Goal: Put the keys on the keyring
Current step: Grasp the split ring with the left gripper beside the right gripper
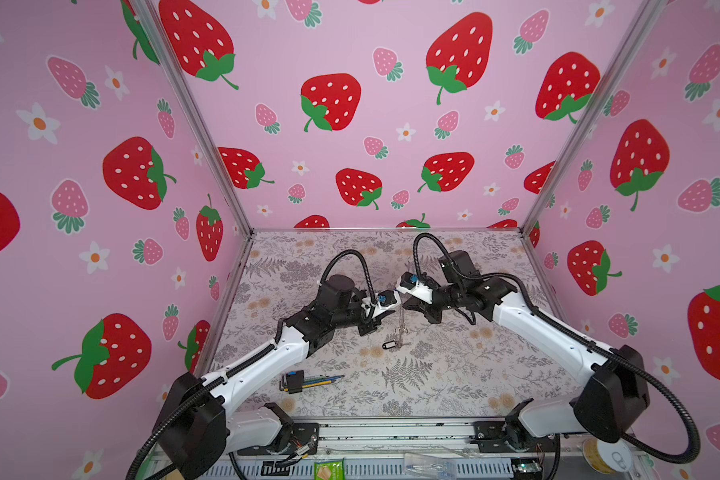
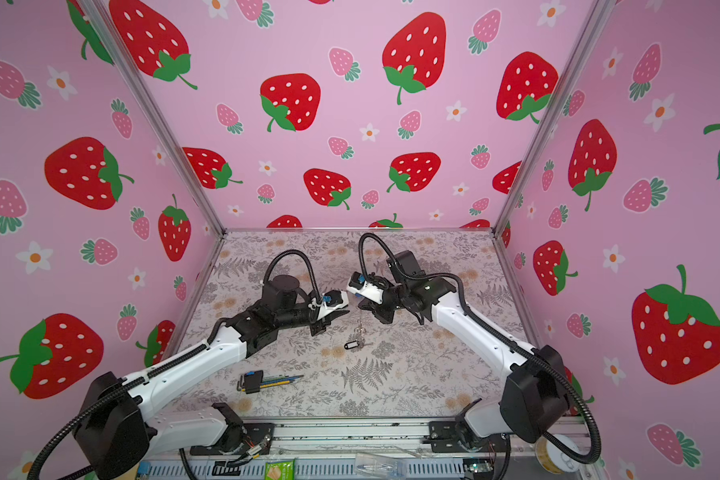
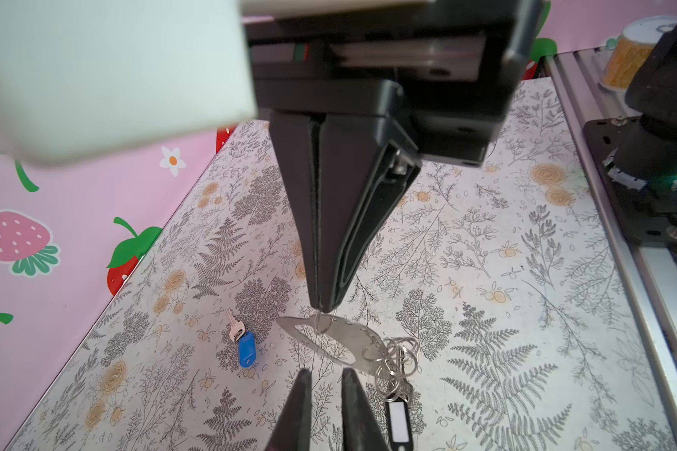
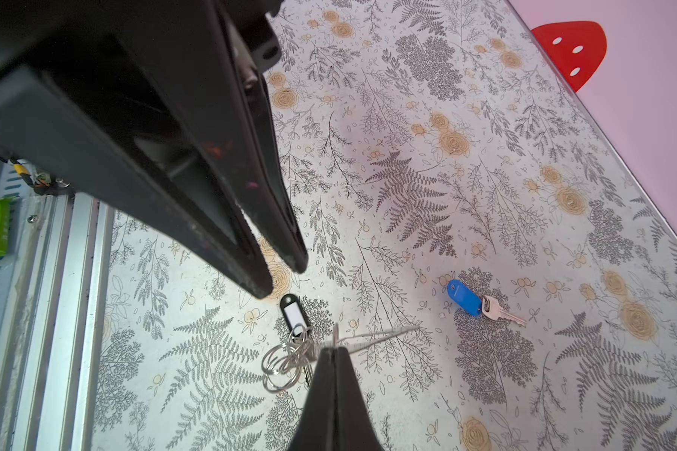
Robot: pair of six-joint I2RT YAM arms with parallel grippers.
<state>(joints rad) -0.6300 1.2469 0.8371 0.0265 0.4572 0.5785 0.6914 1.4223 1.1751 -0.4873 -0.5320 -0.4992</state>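
ok so starting at the front edge: the hex-key bundle [image 1: 296, 381] just lies flat on the floral table [image 1: 454, 374], well apart from everything else. A bit further in, the black-tagged key [image 1: 389, 345] has its tag resting on the table, right at the bunch of metal rings [image 3: 397, 351] on the low end of the keyring [image 1: 400, 326]. It's touching that bunch, but honestly I can't tell whether it's actually threaded on. The keyring itself is held up by its upper edge, tilted, with the ring end drooping toward the surface. The right gripper [image 3: 322, 306] has its jaws pressed together on that upper edge, pinching it at the very tips, and its own wrist view shows the same pinch. The left gripper [image 3: 325, 373] sits just beside it, tips facing the right one in both top views. Its jaws are a little apart with bare table showing through the gap, nothing in them. Furthest back, the blue-tagged key [image 3: 245, 345] lies flat on the table by itself, apart from the keyring, and the arms hide it in both top views.
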